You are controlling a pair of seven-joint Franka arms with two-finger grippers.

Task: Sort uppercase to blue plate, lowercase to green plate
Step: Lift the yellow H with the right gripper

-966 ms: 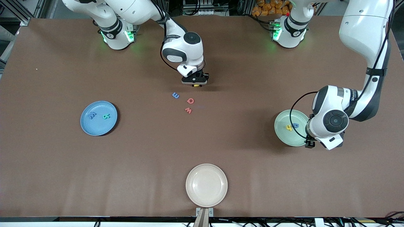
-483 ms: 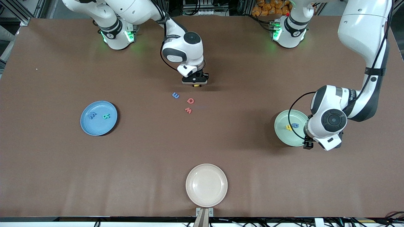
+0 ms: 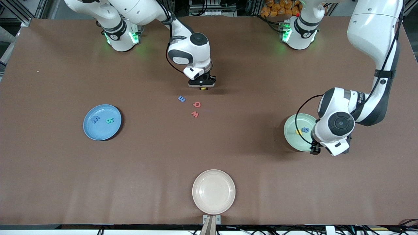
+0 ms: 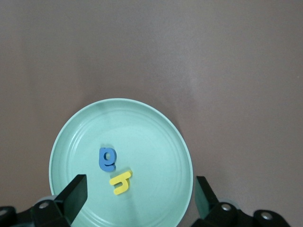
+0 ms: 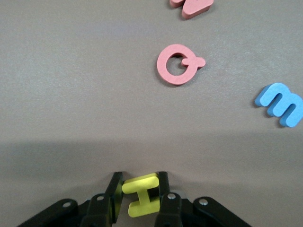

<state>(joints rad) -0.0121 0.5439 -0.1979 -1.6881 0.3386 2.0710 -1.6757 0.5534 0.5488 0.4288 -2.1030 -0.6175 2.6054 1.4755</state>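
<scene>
I see the right gripper (image 5: 140,187) pinching the yellow H (image 5: 141,194) on the table just beside the red Q (image 3: 197,104), left gripper (image 4: 142,198) spread wide over the green plate (image 3: 291,137) rim, bare table (image 3: 147,153) all round.

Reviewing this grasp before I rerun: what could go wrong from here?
1. The right gripper pinches the yellow H by the ends of its legs, so it may twist or slip on the lift.
2. The blue plate is well toward the right arm's end, so the carry is long.
3. The red Q lies close by; a dropped H could land against it.
</scene>
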